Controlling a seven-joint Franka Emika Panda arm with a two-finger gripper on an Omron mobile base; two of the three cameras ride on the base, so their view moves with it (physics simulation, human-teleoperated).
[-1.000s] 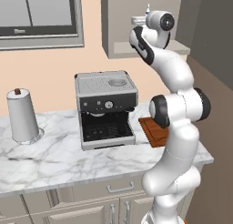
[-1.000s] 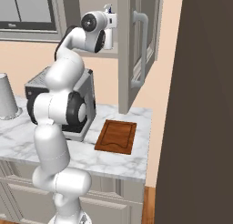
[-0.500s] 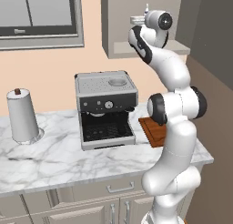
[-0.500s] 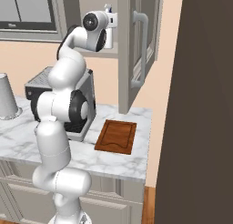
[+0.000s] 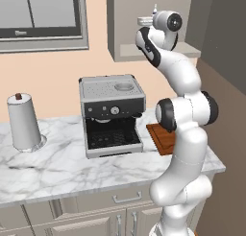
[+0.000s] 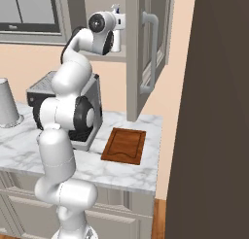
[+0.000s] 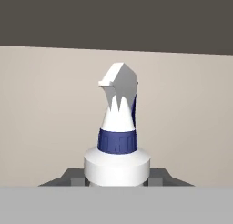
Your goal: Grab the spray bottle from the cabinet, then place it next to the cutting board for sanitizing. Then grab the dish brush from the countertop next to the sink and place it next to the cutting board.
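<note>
One spray bottle [image 7: 117, 145] is seen in the hand view, upright, with a white body, a dark blue collar and a white nozzle head, against a pale back wall under a dark band. Its shoulder sits between the two dark fingertips [image 7: 68, 176] of the tool [image 7: 116, 180], one on each side and pressed against it, so the tool is taken to be clenched on the bottle. In the left base view the tool [image 5: 145, 22] is held high at the open niche at the bottom of the cabinet [image 5: 126, 19], with the bottle's nozzle tip [image 5: 154, 9] showing just above the wrist. In the right base view the bottle [image 6: 116, 14] is seen just beyond the wrist, beside the open cabinet door [image 6: 146, 48], with the shelf [image 6: 104, 56] below it; whether the bottle rests on the shelf cannot be told.

On the worktop [image 5: 67, 168] below, the cutting board [image 6: 124, 145] lies flat near the right end, just beside the coffee machine [image 5: 111, 115]. In the left base view the board [image 5: 161, 136] is partly covered by the arm. A paper-towel roll [image 5: 24, 122] stands well apart at the left. A window [image 5: 41, 17] is set in the wall above it.
</note>
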